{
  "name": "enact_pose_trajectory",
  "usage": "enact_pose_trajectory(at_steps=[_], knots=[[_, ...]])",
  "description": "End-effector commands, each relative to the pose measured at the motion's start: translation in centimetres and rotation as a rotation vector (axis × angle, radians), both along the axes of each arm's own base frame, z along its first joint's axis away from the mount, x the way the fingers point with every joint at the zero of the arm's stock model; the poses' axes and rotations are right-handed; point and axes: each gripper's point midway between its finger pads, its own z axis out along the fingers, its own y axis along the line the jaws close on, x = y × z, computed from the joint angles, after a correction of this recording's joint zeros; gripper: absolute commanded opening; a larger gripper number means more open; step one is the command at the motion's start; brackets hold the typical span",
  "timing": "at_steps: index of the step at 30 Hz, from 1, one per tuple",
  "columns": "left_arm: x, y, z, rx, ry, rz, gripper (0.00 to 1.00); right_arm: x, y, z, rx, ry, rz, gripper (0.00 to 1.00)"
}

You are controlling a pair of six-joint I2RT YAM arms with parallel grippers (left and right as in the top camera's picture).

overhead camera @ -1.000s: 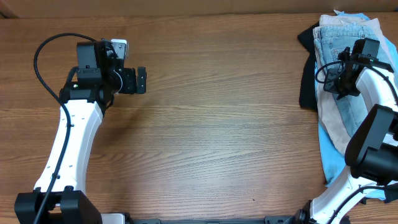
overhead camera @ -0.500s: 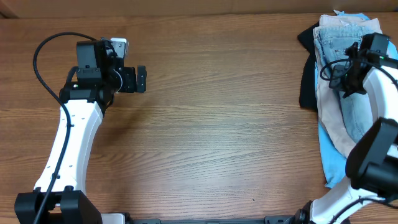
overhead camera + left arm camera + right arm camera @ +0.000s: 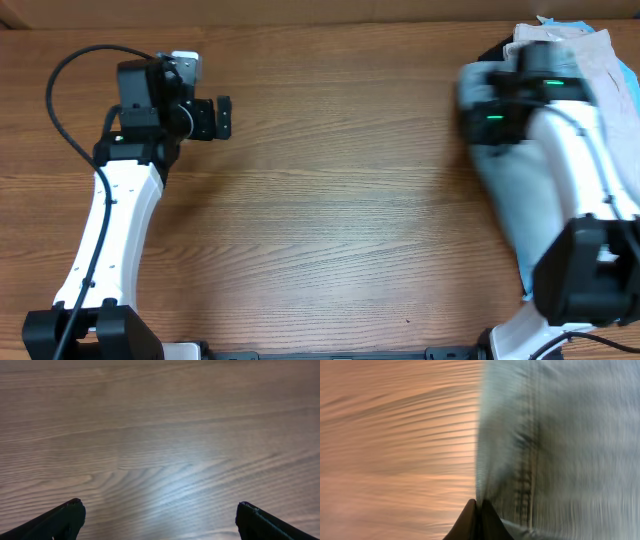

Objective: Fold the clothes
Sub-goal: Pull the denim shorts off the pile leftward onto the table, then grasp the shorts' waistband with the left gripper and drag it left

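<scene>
Right tool [image 3: 478, 505] pinches denim shorts [image 3: 560, 435], long axis far-to-near.

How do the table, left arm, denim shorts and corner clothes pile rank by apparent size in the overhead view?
1. table
2. left arm and denim shorts: too close to rank; the shorts are blurred and partly under the right arm
3. clothes pile
</scene>
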Motion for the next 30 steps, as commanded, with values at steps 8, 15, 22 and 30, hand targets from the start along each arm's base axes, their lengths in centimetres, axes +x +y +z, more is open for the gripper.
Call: enact_pose_trajectory(at_steps=[8, 15, 22, 30], knots=[[0.6, 7.8, 1.6, -0.002, -0.062, 0.181, 1.0, -12.6, 31.1, 4.8, 0.245, -0.11, 0.651, 0.49], [0.3, 10.1, 1.7, -0.001, -0.068, 0.23, 1.0, -16.0, 33.7, 4.7, 0.22, -0.108, 0.69, 0.83], [0.5, 7.6, 1.6, -0.009, -0.064, 0.127, 1.0, -9.9, 28.6, 4.7, 0.225, -0.098, 0.466, 0.91], [0.4, 1.6, 1.0, 0.021, -0.041, -0.058, 1.0, -3.6, 19.9, 4.5, 0.242, -0.073, 0.206, 0.95]])
